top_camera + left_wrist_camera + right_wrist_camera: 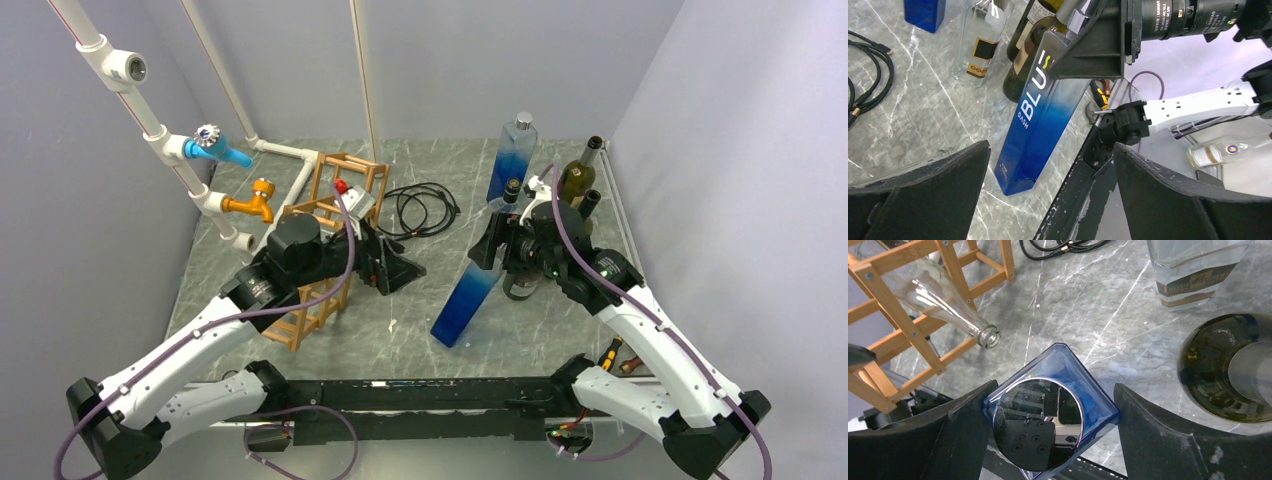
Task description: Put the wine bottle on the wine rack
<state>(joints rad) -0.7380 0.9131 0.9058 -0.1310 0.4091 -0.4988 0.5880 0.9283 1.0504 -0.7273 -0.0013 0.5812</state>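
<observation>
while the wine bottle (468, 298) leans | top clamped in right tool (1053, 390)

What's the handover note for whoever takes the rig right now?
Left gripper: open, empty, near the wine rack.
Right gripper: shut on the top of the blue bottle, which leans with its base on or just above the table, apart from the rack.
Done: bottle gripped. A clear bottle already lies in the rack.
Left: carry the blue bottle over, lay it in a free cell, release.
</observation>
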